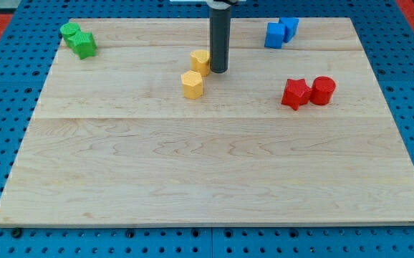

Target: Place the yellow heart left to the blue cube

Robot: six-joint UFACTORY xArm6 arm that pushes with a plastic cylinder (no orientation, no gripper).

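Observation:
The yellow heart (199,61) lies on the wooden board (214,165) at upper centre, partly hidden by my rod. My tip (219,71) stands just at the heart's right side, touching or nearly touching it. The blue cube (273,34) sits at the view's top right, with a second blue block (289,27) against its right side. A yellow hexagonal block (192,84) lies just below and left of the heart.
A red star-like block (295,94) and a red cylinder (323,90) sit side by side at the right. Two green blocks (79,39) sit at the top left corner. Blue pegboard surrounds the board.

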